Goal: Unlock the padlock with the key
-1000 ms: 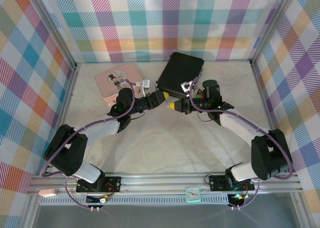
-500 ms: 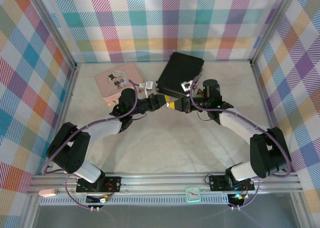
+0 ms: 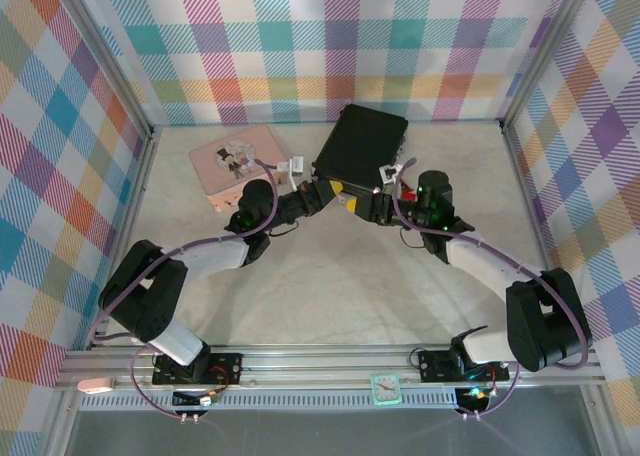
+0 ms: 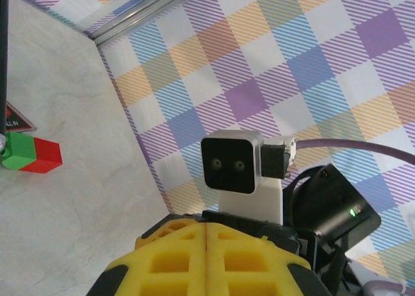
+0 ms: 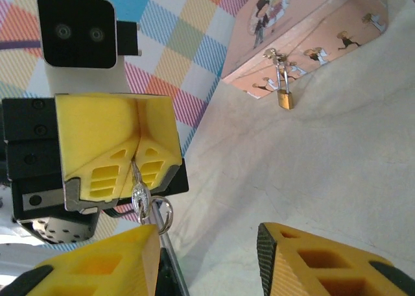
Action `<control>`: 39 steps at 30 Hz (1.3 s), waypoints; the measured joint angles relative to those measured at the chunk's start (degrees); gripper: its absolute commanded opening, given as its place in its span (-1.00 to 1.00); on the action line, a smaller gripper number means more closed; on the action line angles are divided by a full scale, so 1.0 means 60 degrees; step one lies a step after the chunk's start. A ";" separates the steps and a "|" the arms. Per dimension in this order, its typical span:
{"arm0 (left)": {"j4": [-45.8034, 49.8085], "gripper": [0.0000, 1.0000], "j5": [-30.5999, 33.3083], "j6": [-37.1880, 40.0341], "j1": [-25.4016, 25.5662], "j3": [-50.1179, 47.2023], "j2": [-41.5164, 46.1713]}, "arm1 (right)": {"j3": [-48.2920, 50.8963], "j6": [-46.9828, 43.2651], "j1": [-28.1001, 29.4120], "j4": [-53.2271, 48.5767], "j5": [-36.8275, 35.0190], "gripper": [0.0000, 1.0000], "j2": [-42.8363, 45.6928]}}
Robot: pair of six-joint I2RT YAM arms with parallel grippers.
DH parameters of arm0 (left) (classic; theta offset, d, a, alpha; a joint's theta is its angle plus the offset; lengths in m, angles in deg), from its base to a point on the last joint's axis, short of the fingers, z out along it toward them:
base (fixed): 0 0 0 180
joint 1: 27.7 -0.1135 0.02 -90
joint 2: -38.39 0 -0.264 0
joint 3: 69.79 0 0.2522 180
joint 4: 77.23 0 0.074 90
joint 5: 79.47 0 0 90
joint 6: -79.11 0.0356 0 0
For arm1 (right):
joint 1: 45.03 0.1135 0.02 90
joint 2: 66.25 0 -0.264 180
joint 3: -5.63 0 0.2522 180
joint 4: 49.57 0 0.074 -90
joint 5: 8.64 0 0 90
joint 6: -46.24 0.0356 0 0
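The key (image 5: 138, 193) is a slim silver piece with a small ring (image 5: 162, 215) hanging from its head. My left gripper (image 5: 135, 156) is shut on its blade, the head sticking out below the yellow fingers. My right gripper (image 5: 206, 237) stands open just in front of it, with the left finger beside the key ring and not gripping it. The brass padlock (image 5: 284, 98) hangs from the hasp of the pink tin (image 5: 305, 30), behind and apart from both grippers. In the top view the left gripper (image 3: 325, 193) and right gripper (image 3: 362, 204) face each other tip to tip at mid-table.
A black box (image 3: 362, 146) lies at the back just behind the two grippers. The pink tin (image 3: 238, 161) sits back left. A green and red block (image 4: 29, 153) rests on the table near the black box. Checked walls (image 3: 320, 46) close the table on three sides.
My left gripper closed on the key. My right gripper then opened off it and drew back slightly to the right. Both arms shifted a little to the right.
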 measured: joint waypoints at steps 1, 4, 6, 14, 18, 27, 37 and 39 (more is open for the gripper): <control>-0.0066 -1.00 0.0047 -0.0066 0.0029 0.0000 -0.0106 | 0.0138 0.0215 0.0004 0.0262 -0.0076 -0.11 0.0004; -0.0102 -1.00 0.0135 -0.0109 0.0098 0.0000 -0.0211 | 0.0237 0.0550 0.0004 0.0703 -0.0284 -0.11 0.0062; -0.0164 -1.00 0.0200 -0.0098 0.0131 0.0000 -0.0211 | 0.0237 0.0630 0.0015 0.0900 -0.0430 -0.09 0.0266; 0.0069 -1.00 0.0441 0.0142 0.0248 0.0000 -0.0164 | 0.0237 0.0841 0.0124 0.1588 -0.0576 -0.37 0.0441; 0.0073 -1.00 0.0448 0.0193 0.0280 0.0000 -0.0160 | 0.0237 0.1056 0.0310 0.1945 -0.0572 -0.42 0.0066; 0.0280 -1.00 0.0688 0.0189 0.0280 0.0000 -0.0069 | 0.0240 0.1024 0.0401 0.1832 -0.0856 -0.17 -0.0087; 0.0208 -1.00 0.0801 0.0182 0.0284 0.0000 0.0146 | 0.0382 0.1100 0.0495 0.1861 -0.0998 -0.44 -0.0047; 0.0197 -1.00 0.0841 0.0168 0.0284 0.0000 0.0146 | 0.0382 0.1224 0.0532 0.2124 -0.0958 -0.50 -0.0146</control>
